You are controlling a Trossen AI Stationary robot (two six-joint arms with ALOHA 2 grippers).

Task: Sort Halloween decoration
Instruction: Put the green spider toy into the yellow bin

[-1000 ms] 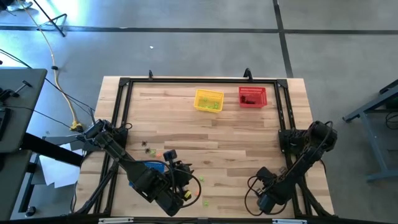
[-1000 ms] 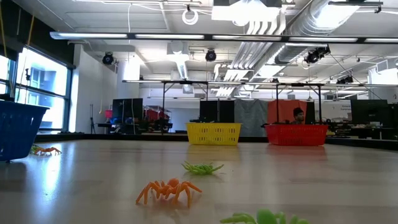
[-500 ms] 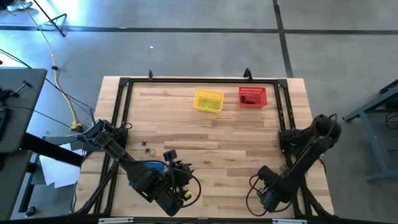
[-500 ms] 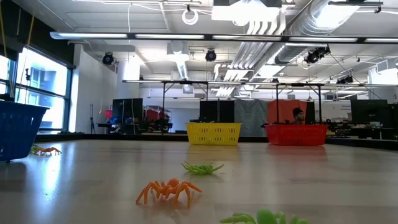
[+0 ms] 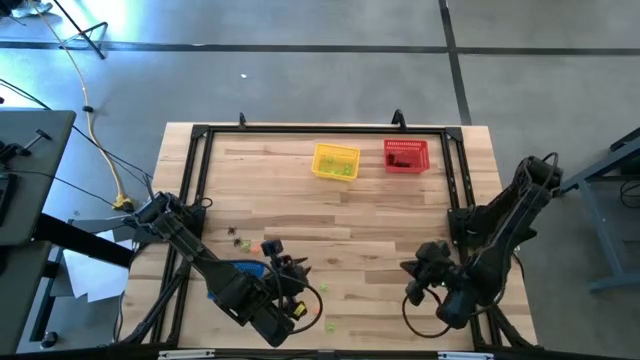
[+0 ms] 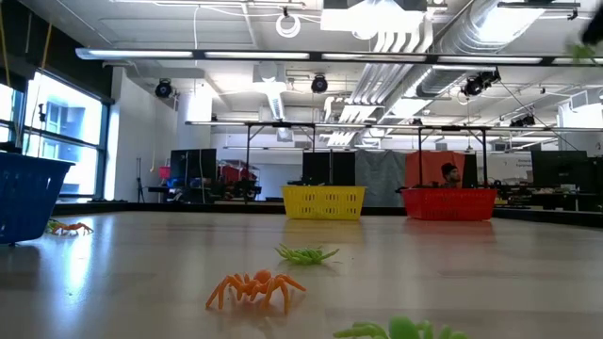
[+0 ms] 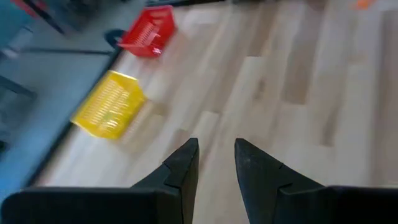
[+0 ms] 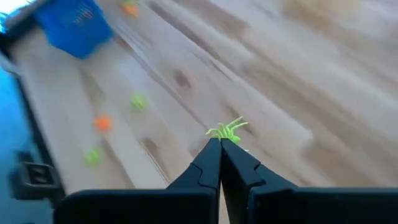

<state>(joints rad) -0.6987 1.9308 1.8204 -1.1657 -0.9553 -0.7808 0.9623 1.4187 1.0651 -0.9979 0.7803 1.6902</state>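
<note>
My right arm has risen off the desk [image 5: 350, 215] — light green spider [image 8: 229, 130] pinched in my clenched right pincer [image 8: 220, 147], above the near right side; left pincer [image 7: 215, 155] released — beside the blue basket [image 8: 71, 28]

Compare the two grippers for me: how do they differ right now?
The right gripper is shut on a light green spider, lifted above the table; the left gripper is open and holds nothing. In the high view the right gripper is near the table's right side, while the left gripper hangs beside the blue basket. Both have the same dark two-finger build.
</note>
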